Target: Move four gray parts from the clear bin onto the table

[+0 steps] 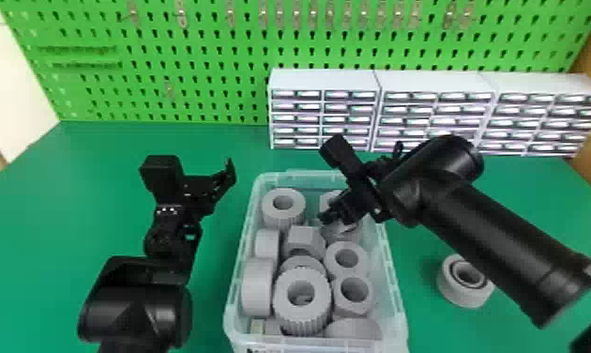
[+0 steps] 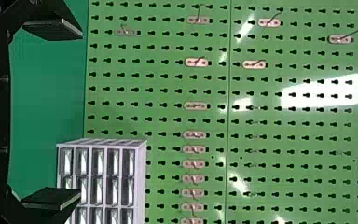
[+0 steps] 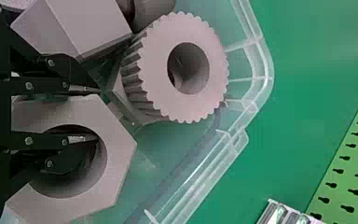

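My right gripper [image 1: 332, 218] reaches into the clear bin [image 1: 395, 286] near its back right. In the right wrist view my right gripper [image 3: 86, 113] stands partly open around one wall of a hexagonal gray part [image 3: 114, 163], one finger inside the hole and the other along the outer side. A ribbed gray part [image 3: 144, 100] lies beside it in the bin. More gray parts [image 1: 257, 288] fill the bin. One round gray part [image 1: 463, 298] rests on the table [image 1: 205, 300], right of the bin. My left gripper [image 1: 210, 185] is held over the table left of the bin; in its wrist view, the gripper [image 2: 80, 114] is wide open and holds nothing.
White drawer cabinets [image 1: 325, 84] stand behind the bin and toward the right. A green pegboard [image 1: 144, 42] with metal hooks rises along the table's back. My right forearm crosses above the table on the right, close to the loose part.
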